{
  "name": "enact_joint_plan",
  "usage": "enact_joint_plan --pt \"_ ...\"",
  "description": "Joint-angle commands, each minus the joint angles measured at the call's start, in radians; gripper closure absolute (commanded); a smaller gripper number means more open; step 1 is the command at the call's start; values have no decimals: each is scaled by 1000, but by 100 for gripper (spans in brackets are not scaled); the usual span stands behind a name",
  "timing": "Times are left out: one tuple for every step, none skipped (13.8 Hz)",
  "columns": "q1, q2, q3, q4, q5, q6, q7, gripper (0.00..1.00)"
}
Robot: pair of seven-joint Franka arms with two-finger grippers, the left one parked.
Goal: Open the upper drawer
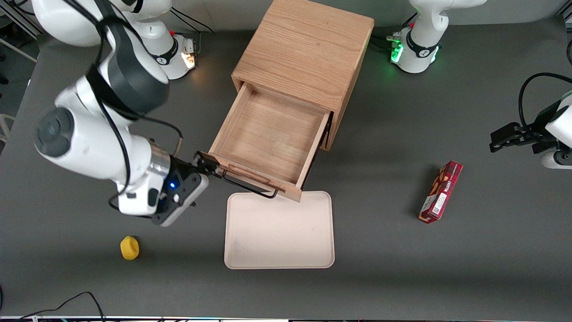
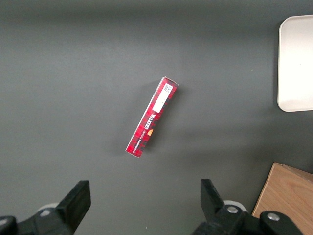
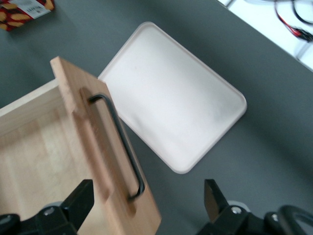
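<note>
Flanking gripper (image 1: 206, 166), upper drawer (image 1: 268, 138), grey table (image 1: 447, 268).

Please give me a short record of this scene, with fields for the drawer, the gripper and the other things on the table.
upper drawer: pulled far out of the cabinet, inside bare
handle: black bar, nothing gripping it
gripper: open, at the drawer front's corner toward the working arm's end
tray: beige, nearer the front camera than the drawer
red box: toward the parked arm's end
yellow object: near the working arm

Glossy white arm (image 1: 89, 138), dark grey joint, looping black cable (image 1: 117, 134), silver wrist ring (image 1: 159, 166), blue light; its black gripper (image 1: 210, 166), fingers (image 3: 80, 198) spread, sits just off mid-frame.
</note>
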Motion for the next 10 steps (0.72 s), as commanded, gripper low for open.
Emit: enact_joint_plan --pt "0 -163 -18 -81 -42 -70 178 0" --pt "-5 -226 -24 -101 -42 -101 243 0" --pt "-8 -273 -58 -103 -30 -198 301 0" --pt "-8 -315 -99 -100 -31 -306 338 0" --pt "-9 -379 -153 -114 -42 -395 328 0" --pt "-9 -422 -197 -149 -42 -453 328 0" --pt "-9 -474 -231 -231 -42 -463 340 0" --pt "-11 -517 -265 -323 -49 -446 342 0" --pt "-11 -557 -308 -427 -56 -399 342 0" --pt "-11 -602 -343 -536 -59 -335 342 0"
